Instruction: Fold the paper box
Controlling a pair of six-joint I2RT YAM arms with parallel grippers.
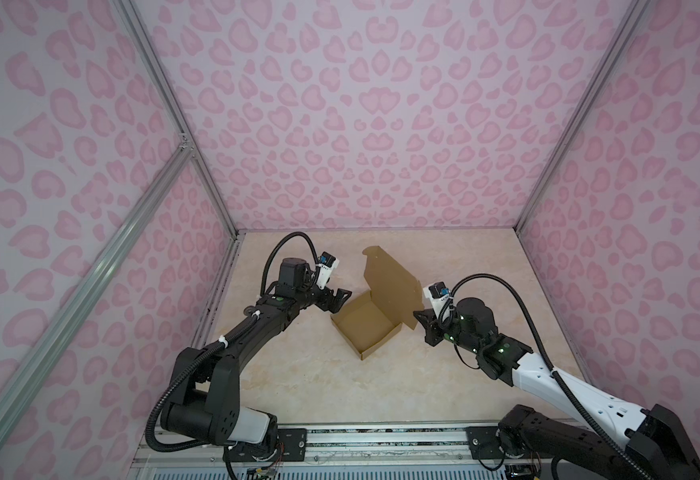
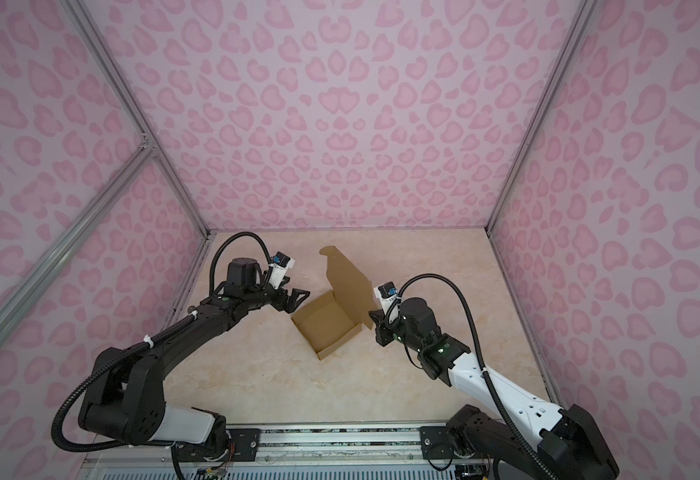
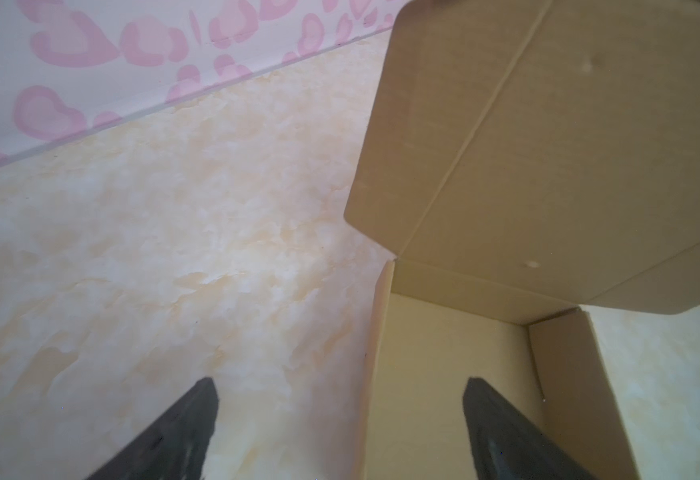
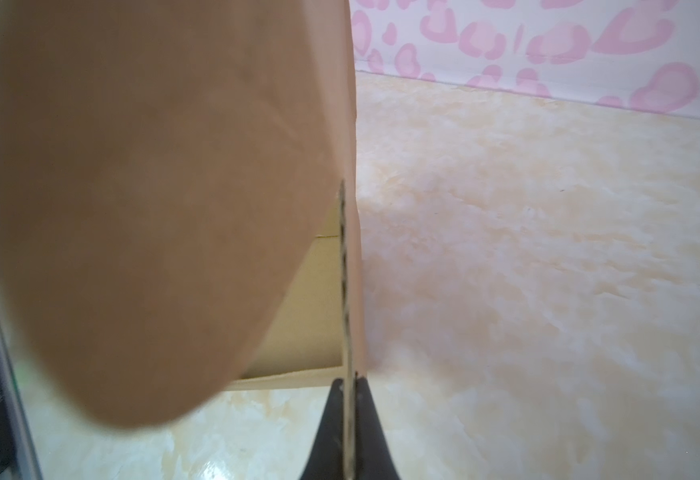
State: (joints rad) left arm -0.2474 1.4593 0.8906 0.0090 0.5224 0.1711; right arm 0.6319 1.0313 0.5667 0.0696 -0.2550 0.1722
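The paper box (image 1: 364,328) (image 2: 326,328) is a brown cardboard tray with its walls up, in the middle of the table in both top views. Its lid panel (image 1: 389,282) (image 2: 348,282) stands upright behind it. My right gripper (image 1: 419,318) (image 2: 373,321) is shut on the lid's right edge; in the right wrist view the thin cardboard edge (image 4: 344,291) runs between the closed fingertips (image 4: 350,380). My left gripper (image 1: 342,297) (image 2: 300,297) (image 3: 340,386) is open in the air above and beside the tray's left wall (image 3: 377,353), with nothing between its fingers (image 3: 498,428).
The tabletop (image 1: 298,374) is pale marble-patterned. Pink heart-patterned walls (image 1: 360,124) close in the back and both sides. An aluminium rail (image 1: 381,440) with both arm bases runs along the front edge.
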